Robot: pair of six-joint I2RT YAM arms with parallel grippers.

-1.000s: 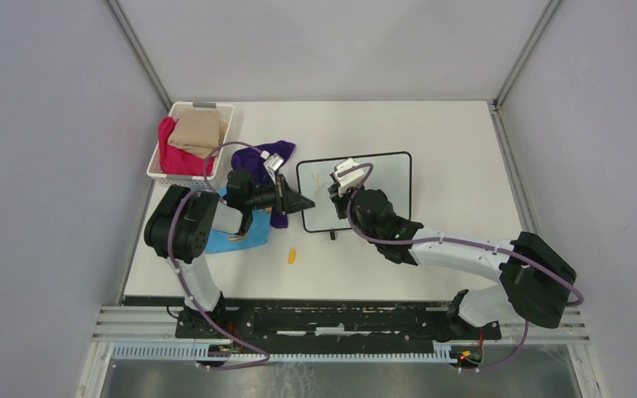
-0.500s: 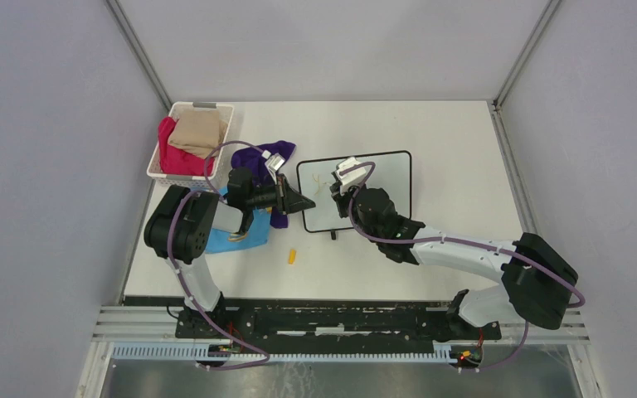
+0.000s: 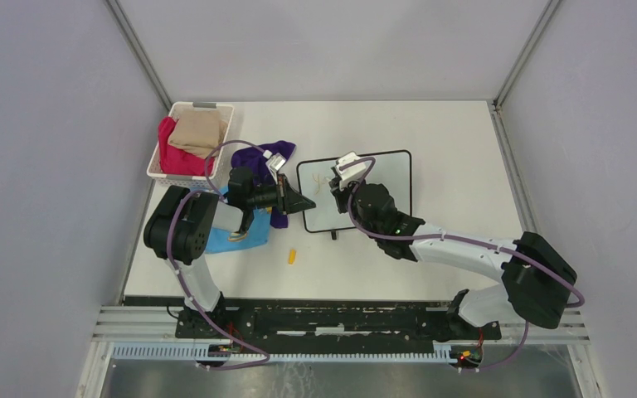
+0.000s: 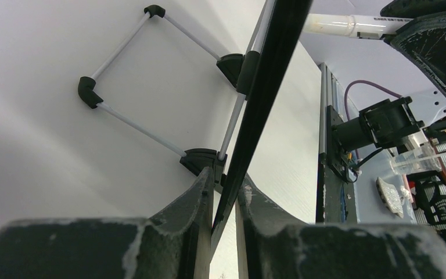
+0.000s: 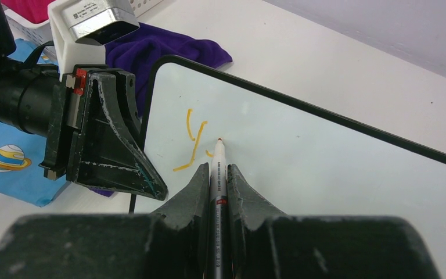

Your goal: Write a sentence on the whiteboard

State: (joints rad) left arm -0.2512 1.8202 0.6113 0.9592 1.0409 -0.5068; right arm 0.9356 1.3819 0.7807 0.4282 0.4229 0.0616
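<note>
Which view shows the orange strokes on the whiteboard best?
Right wrist: the orange strokes are sharp beside the marker tip. Top external shows faint specks; left wrist shows only the whiteboard's edge.

Bright, even overhead light is flooding the flat white counter point(image 3: 448, 141), leaving only faint, soft shadows; the glossy white, black-framed whiteboard point(image 5: 325, 168) is carrying a pale sheen; the slim white marker point(image 5: 219, 154) is softening toward the lens, where the black right hand point(image 5: 218, 168) is blurring.
</note>
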